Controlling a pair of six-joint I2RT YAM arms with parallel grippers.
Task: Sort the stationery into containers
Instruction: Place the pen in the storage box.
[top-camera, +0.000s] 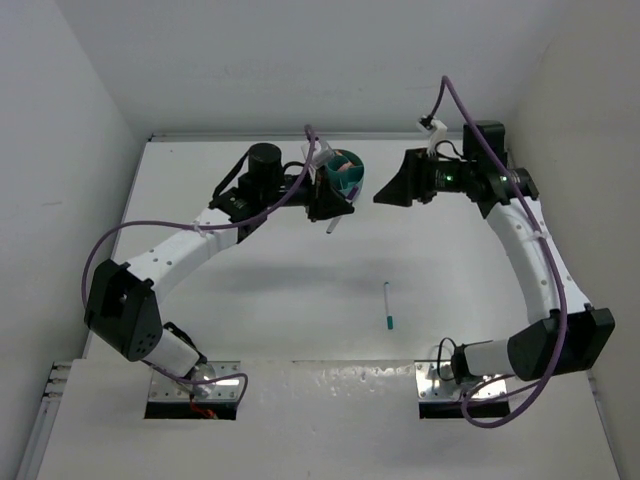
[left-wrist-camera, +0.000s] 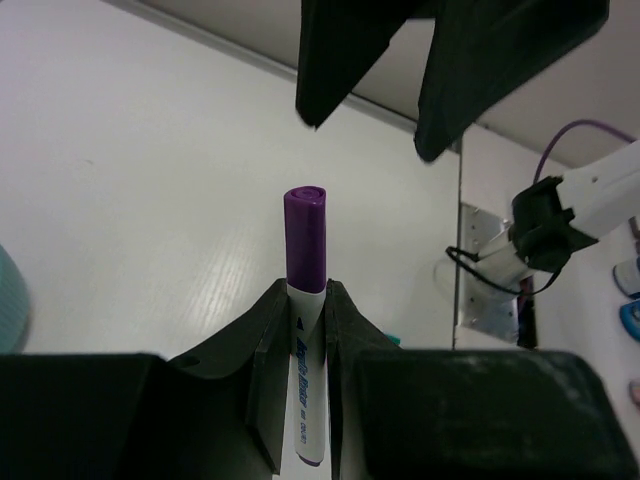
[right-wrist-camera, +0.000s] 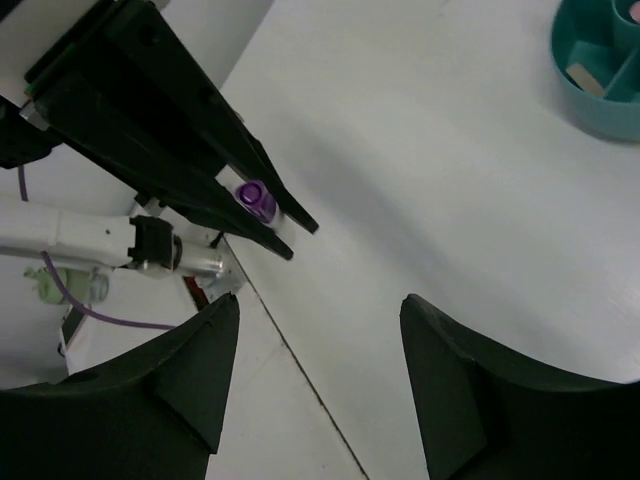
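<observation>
Purple-capped marker (left-wrist-camera: 305, 260) gripped, teal-tipped pen (top-camera: 388, 305) lying flat, divided teal cup (right-wrist-camera: 590, 108)

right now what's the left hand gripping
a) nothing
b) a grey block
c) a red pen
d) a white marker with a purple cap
D: in the left wrist view the left hand is shut on the white marker with a purple cap, with the cap end sticking out beyond it.
</observation>
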